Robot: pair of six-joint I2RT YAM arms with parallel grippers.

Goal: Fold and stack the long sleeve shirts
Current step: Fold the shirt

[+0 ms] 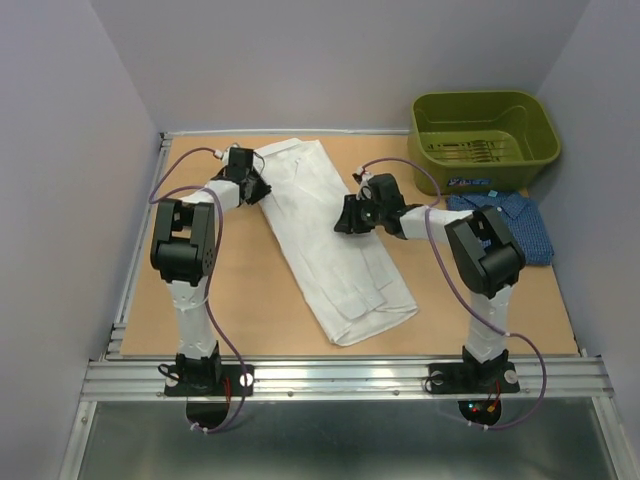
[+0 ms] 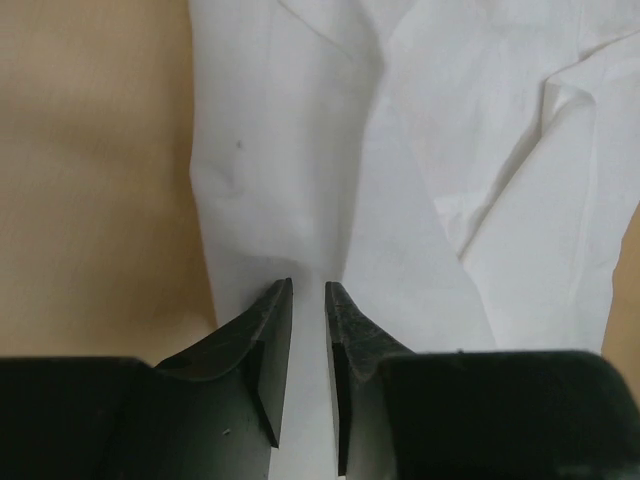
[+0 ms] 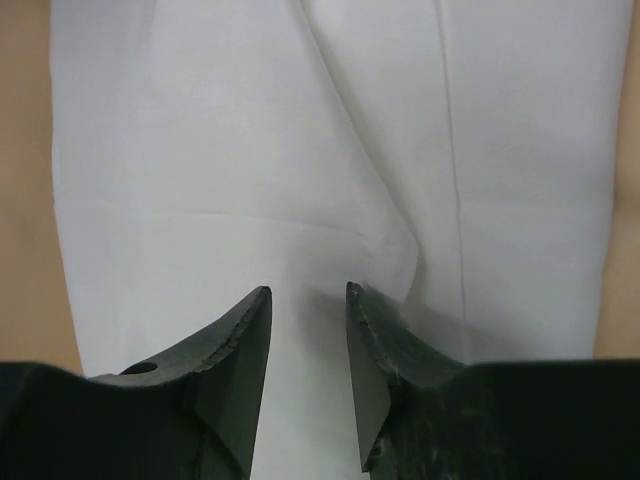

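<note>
Tan table (image 1: 250, 300); right arm (image 1: 482, 255) partly hides blue shirt (image 1: 530, 228).

We see soft, even light coming from above. The top picture is sharp. Shadows on the table (image 1: 250, 300) are faint. The white shirt (image 1: 340, 260) looks very bright. In the wrist pictures the dark fingers (image 2: 270, 340) look a little blurry, and the cloth just under them is gray with shadow.

Bare table (image 1: 265, 300) flanks the white shirt (image 1: 330, 245) near left and right; the olive bin (image 1: 530, 160) blocks the far right corner.
</note>
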